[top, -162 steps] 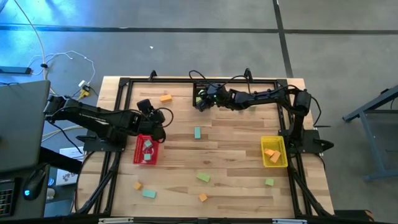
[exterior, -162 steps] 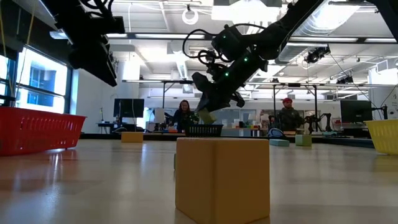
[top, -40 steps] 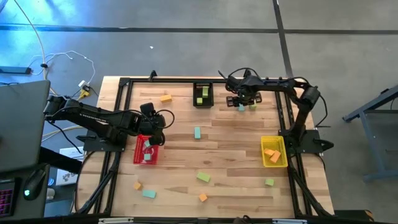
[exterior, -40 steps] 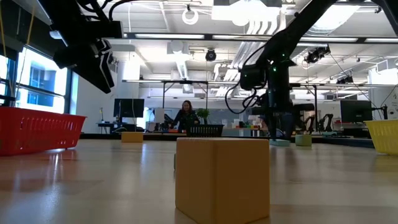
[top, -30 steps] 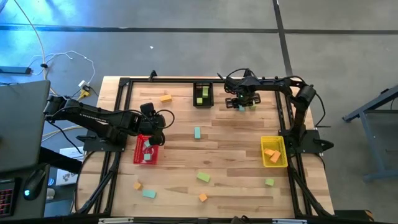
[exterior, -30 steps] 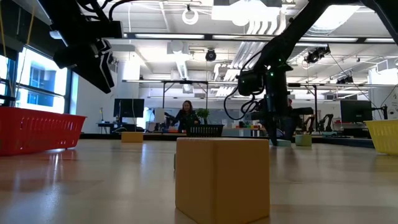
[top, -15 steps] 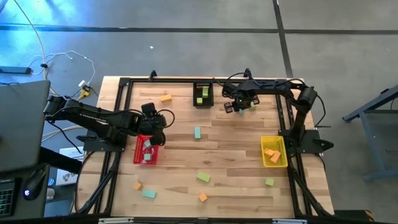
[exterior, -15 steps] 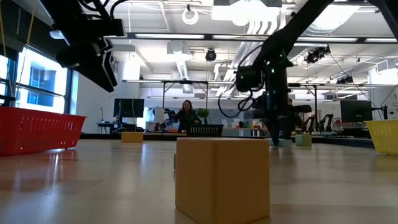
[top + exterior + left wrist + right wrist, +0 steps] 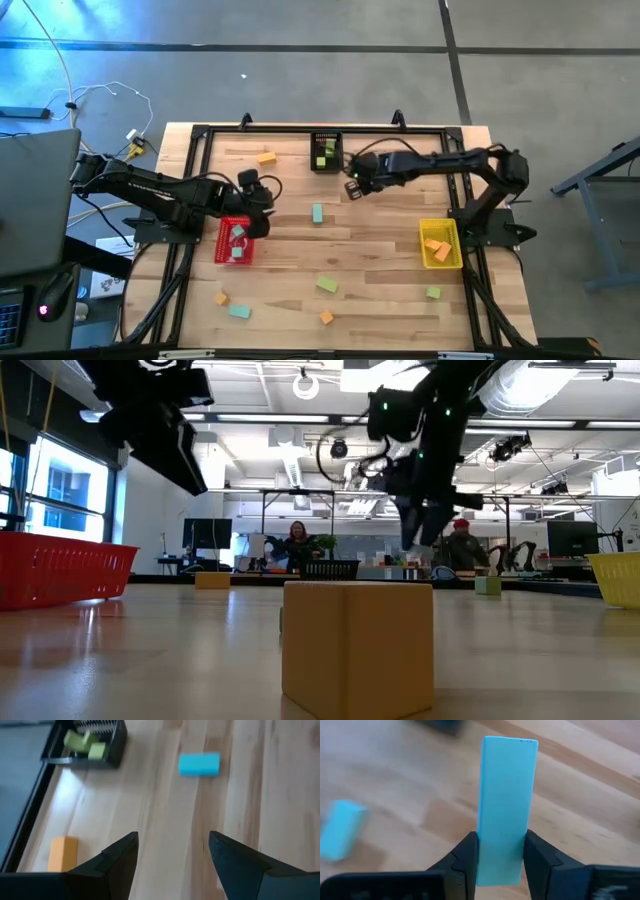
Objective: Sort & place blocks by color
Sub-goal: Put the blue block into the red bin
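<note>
My right gripper (image 9: 355,186) hangs above the far middle of the table, just right of the black bin (image 9: 325,153), shut on a mint-teal bar (image 9: 507,795). In the low view it (image 9: 413,542) is well above the tabletop. My left gripper (image 9: 262,196) is open (image 9: 172,855) beside the red bin (image 9: 235,242), holding nothing. Loose blocks lie flat on the wood: a teal one (image 9: 317,213), an orange one (image 9: 266,157), a lime one (image 9: 327,285) and others near the front edge. My right gripper pinches the mint-teal bar between its two fingers (image 9: 465,857) at one end (image 9: 501,865). The bar runs along the fingers and its free end sticks out past them. It is lifted clear of the table.
The black bin holds lime blocks (image 9: 85,742). The yellow bin (image 9: 440,243) at the right holds orange blocks, and the red bin holds teal ones. More blocks lie near the front edge: orange (image 9: 326,317), teal (image 9: 239,311), orange (image 9: 221,298), green (image 9: 433,293). A big yellow block (image 9: 358,645) fills the low view.
My right gripper has risen from the table's far right part with the teal bar in its hold and swung toward the table's left, near the black bin. My left gripper has shifted a little toward the table's centre.
</note>
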